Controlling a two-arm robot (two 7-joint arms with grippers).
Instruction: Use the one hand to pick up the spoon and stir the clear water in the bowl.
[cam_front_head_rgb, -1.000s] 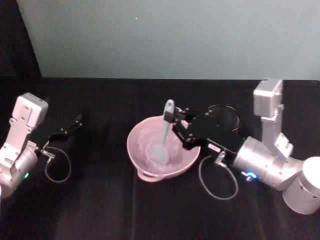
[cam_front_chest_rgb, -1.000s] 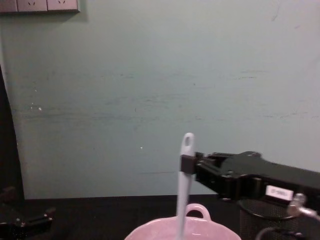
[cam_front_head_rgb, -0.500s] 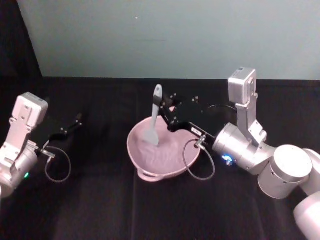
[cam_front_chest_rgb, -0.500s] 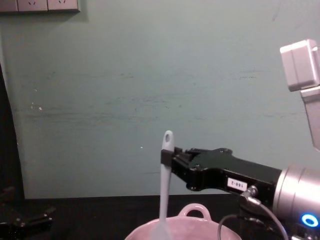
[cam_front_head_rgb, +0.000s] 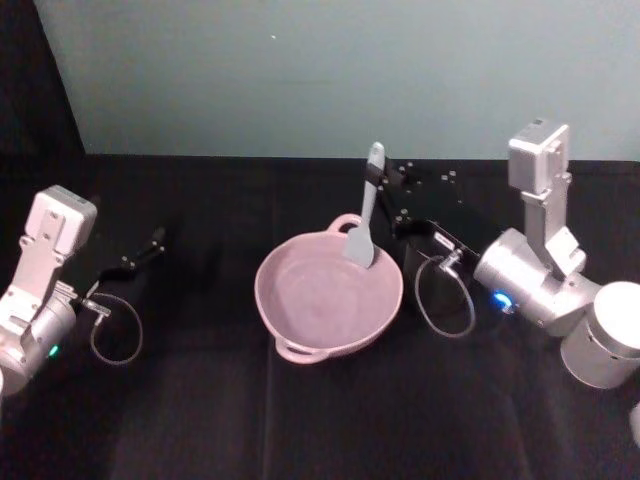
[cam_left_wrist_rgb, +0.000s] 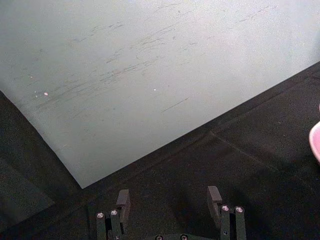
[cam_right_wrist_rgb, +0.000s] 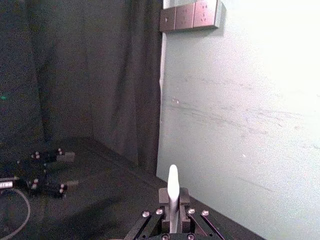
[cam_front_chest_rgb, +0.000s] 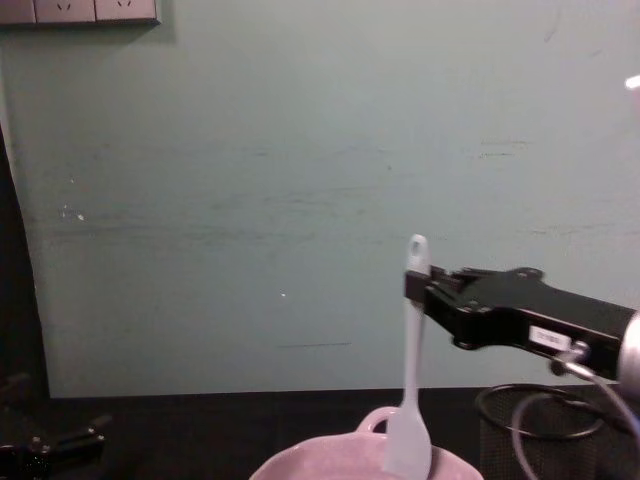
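My right end effector (cam_front_head_rgb: 386, 183) grips the spoon (cam_front_head_rgb: 363, 225) upright, blade at the far-right rim of the bowl (cam_front_head_rgb: 268, 305); my left end effector (cam_front_head_rgb: 150, 248) is parked well left.

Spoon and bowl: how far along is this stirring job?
Done: the pickup. The right gripper is shut on the spoon near its handle end, holding it upright. In hand: the blade hangs at the far-right rim of the bowl; whether it touches water is unclear. Left: stirring through the bowl. The left gripper sits open, parked over the left of the table.
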